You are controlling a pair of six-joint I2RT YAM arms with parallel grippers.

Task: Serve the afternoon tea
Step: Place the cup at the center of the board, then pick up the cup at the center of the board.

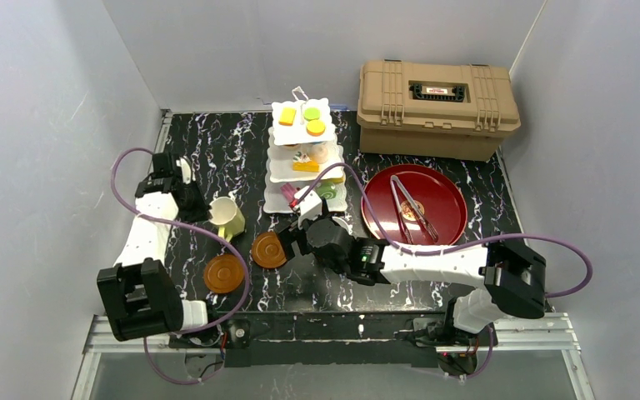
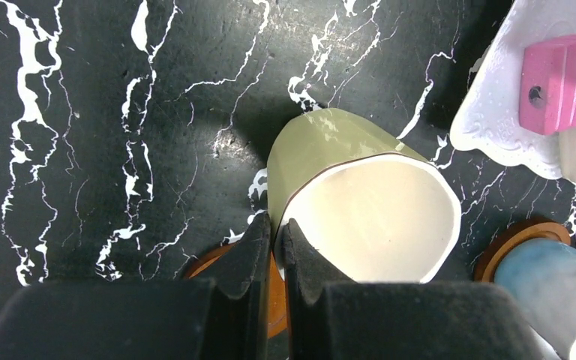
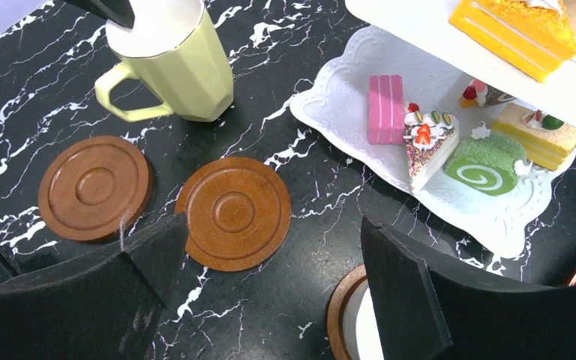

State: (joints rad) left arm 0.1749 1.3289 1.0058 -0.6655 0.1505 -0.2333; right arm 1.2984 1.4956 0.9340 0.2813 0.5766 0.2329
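**Top external view:** On a black marbled surface [image 1: 242,150], the left gripper [image 1: 198,202] holds the rim of a pale yellow-green mug [image 1: 228,218]. The mug sits left of the white three-tier cake stand [image 1: 287,172]. Two round brown coasters [image 1: 223,272] [image 1: 268,250] lie nearer the arm bases. The right gripper [image 1: 298,237] hangs just beside the nearer-centre coaster. A tan ribbed case [image 1: 437,108] stands at the far right, and a red tray [image 1: 446,196] with tongs [image 1: 408,208] lies in front of it.

**Left wrist view:** The jaws are clamped on the mug's rim, one finger [image 2: 251,251] outside the wall and the other inside. A brown coaster shows beneath them. To the right, a pink toy pastry [image 2: 559,82] rests on the stand's lowest tier.

**Right wrist view:** The right jaws stand wide apart above the surface, gripping nothing. Between and beyond them, the two coasters lie side by side with the mug behind them. The lowest tier carries a pink slab, a sprinkled wedge [image 3: 427,146], a green swirl roll [image 3: 487,165] and a yellow layered slice [image 3: 540,135]. A third coaster [image 3: 337,315], partly hidden, bears something white.
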